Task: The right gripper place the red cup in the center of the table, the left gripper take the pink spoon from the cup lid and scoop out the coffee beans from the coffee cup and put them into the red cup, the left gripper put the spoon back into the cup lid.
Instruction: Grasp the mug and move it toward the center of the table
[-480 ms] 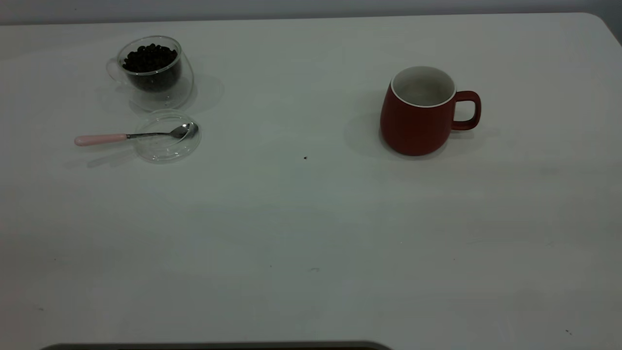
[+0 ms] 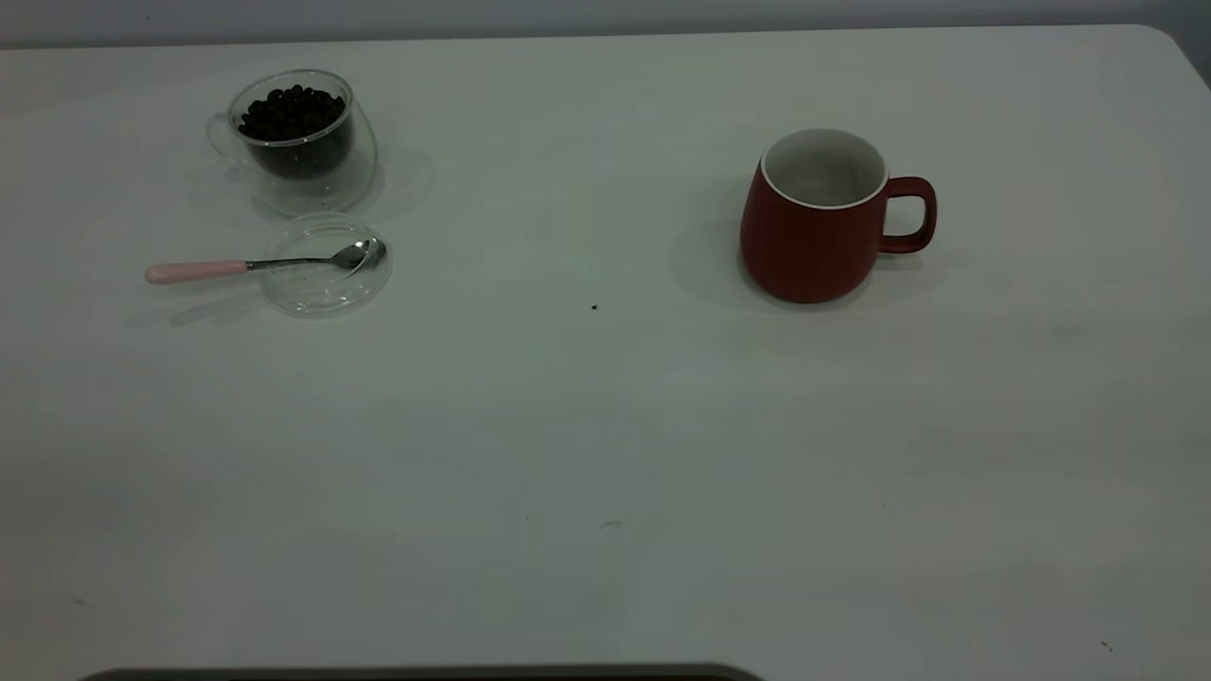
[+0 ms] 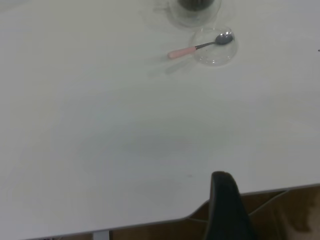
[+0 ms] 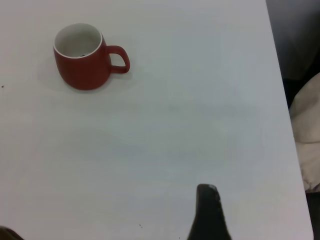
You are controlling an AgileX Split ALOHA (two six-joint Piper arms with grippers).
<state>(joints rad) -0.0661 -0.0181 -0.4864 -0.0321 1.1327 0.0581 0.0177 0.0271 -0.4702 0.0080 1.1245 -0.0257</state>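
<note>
No change: red cup (image 2: pixel 814 222) right, pink spoon (image 2: pixel 260 264) on cup lid (image 2: pixel 322 284).

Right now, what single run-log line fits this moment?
stage: start | red cup: right side, empty, untouched | pink spoon: on cup lid | coffee beans: in coffee cup | hands: away from objects

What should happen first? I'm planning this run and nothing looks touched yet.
Probably the right end effector should reach toward the red cup: it stands upright at the table's right side, not the centre, and the pink spoon lies on the cup lid.
</note>
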